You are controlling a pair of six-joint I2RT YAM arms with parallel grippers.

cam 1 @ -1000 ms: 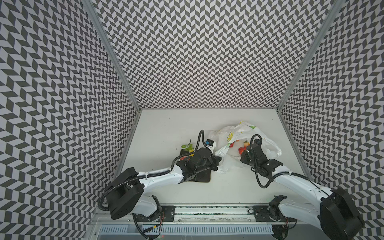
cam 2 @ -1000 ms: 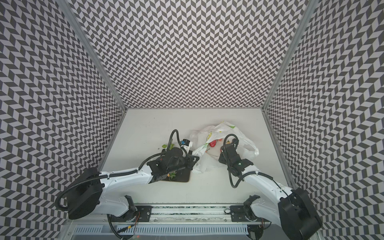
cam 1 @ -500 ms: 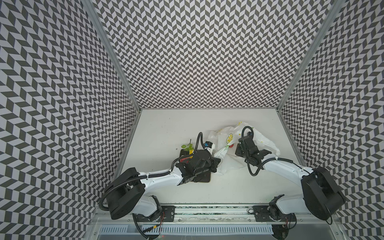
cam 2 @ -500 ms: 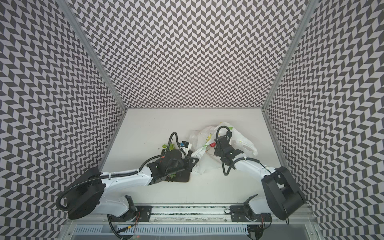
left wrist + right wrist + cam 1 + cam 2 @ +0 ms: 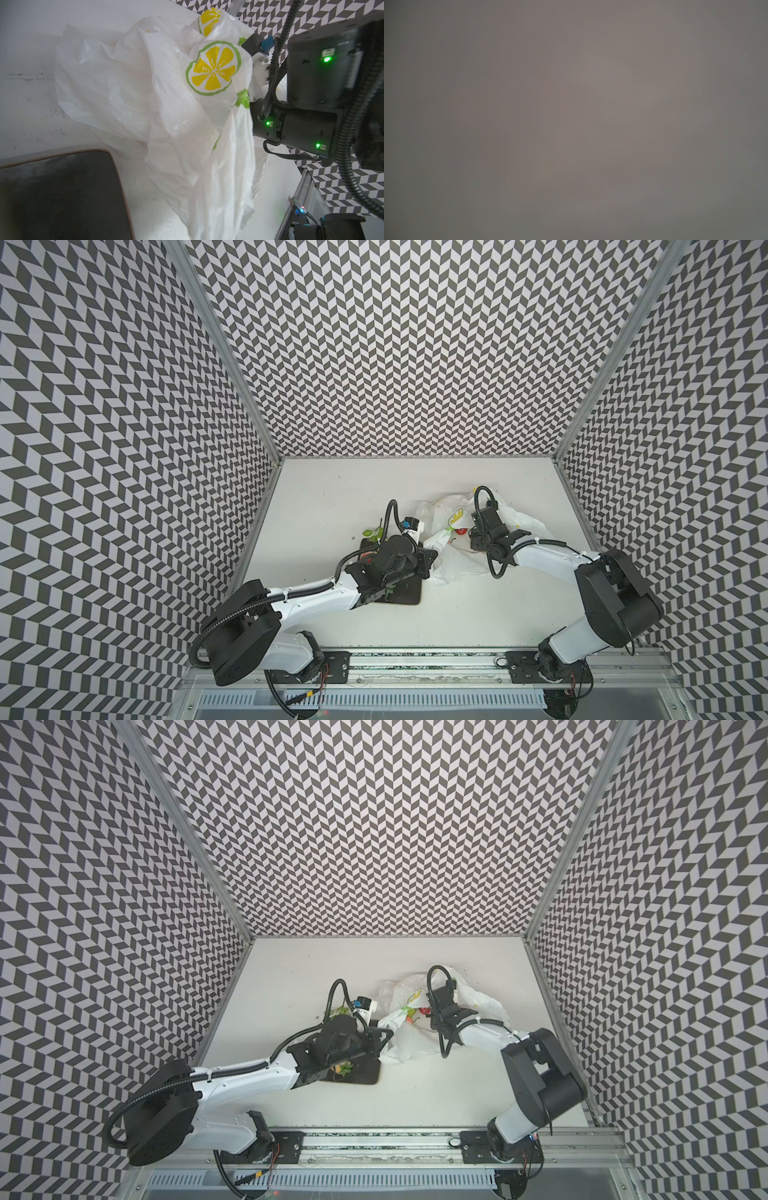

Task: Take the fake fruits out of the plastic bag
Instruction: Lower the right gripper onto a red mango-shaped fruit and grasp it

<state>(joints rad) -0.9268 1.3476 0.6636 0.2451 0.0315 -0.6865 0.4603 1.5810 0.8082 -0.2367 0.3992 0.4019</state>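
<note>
The task looks only partly done; on the white table (image 5: 332,506) the plastic bag (image 5: 457,568) lies crumpled right of centre, its mouth turned upward, with a red fruit (image 5: 460,531) and an orange fruit (image 5: 409,1016) showing inside it, and any others hidden by the film; just beside the bag on its left sits the dark square plate (image 5: 409,593), mostly covered by the left arm, with a leafy lemon twig (image 5: 374,533) at its far side and an orange-and-green fruit (image 5: 343,1068) on it, so a few fruits are out and at least two are left to fetch; the left gripper (image 5: 432,562) has its jaws clenched on a fold of the bag's rim, seemingly holding the mouth open; the right gripper (image 5: 473,538) reaches into that mouth beside the red fruit, but its jaws are buried in plastic and its wrist view is blank grey, so I cannot tell whether they are released or grasping anything.
</note>
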